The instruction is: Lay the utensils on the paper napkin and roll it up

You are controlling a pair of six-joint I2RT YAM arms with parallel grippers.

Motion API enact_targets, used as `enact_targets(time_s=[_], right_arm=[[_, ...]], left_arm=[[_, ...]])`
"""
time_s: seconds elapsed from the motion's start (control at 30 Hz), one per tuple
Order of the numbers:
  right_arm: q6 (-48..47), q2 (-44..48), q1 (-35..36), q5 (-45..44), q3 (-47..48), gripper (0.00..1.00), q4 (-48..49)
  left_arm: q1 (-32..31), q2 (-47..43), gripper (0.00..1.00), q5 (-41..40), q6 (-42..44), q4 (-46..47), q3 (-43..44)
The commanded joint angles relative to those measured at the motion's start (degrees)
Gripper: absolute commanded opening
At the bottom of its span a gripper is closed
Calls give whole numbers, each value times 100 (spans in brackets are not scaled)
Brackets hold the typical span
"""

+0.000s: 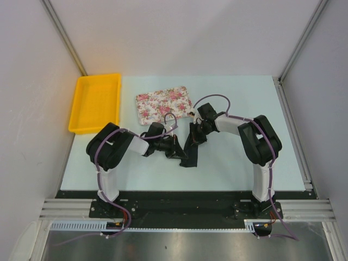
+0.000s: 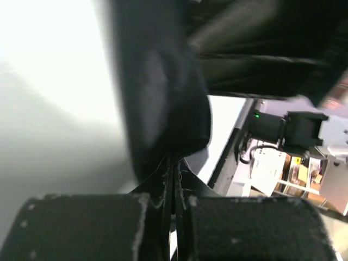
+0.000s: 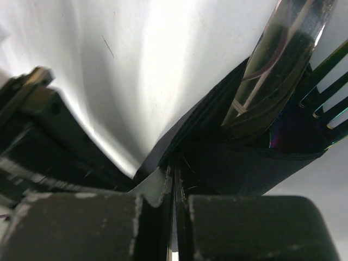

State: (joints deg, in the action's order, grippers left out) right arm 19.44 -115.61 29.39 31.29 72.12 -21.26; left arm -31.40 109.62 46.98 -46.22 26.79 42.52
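Two grippers shut: L gripper [image 2: 174,185] & R gripper [image 3: 174,179] each pinch the paper napkin [image 1: 188,157], 5 o'clock of the floral tray [image 1: 163,106], utensils [image 3: 277,65] tucked inside. Rolling step, prob. midway; next needs tight turning w/o spilling.

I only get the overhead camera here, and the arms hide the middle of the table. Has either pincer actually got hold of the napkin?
Observer: Yes. The right wrist view shows the right pincer shut on a fold of the black paper napkin.
Operator: And the left?
Observer: In its own wrist view, the left pincer is also shut on a thin edge of the napkin.
Operator: Are the utensils inside?
Observer: The right wrist view shows the fork and a second silvery utensil sticking out of the fold.
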Motion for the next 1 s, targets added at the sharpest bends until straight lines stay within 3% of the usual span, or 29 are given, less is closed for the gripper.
enact_targets(time_s=[0.0, 0.17, 0.33, 0.53, 0.97], right_arm=[[-116, -419, 129, -484, -216, 0, 78], [-73, -68, 76, -2, -75, 2, 25], [226, 486, -300, 693, -92, 10, 253], [929, 856, -846, 1677, -707, 10, 965], [1106, 321, -856, 1635, -1077, 7, 1554]], left_arm=[[-33, 243, 0, -312, 103, -277, 282], [-33, 279, 0, -611, 411, -981, 415], [-33, 270, 0, -646, 447, -1079, 415], [-33, 270, 0, -681, 508, -1158, 459], [-24, 235, 0, -620, 596, -1140, 538]])
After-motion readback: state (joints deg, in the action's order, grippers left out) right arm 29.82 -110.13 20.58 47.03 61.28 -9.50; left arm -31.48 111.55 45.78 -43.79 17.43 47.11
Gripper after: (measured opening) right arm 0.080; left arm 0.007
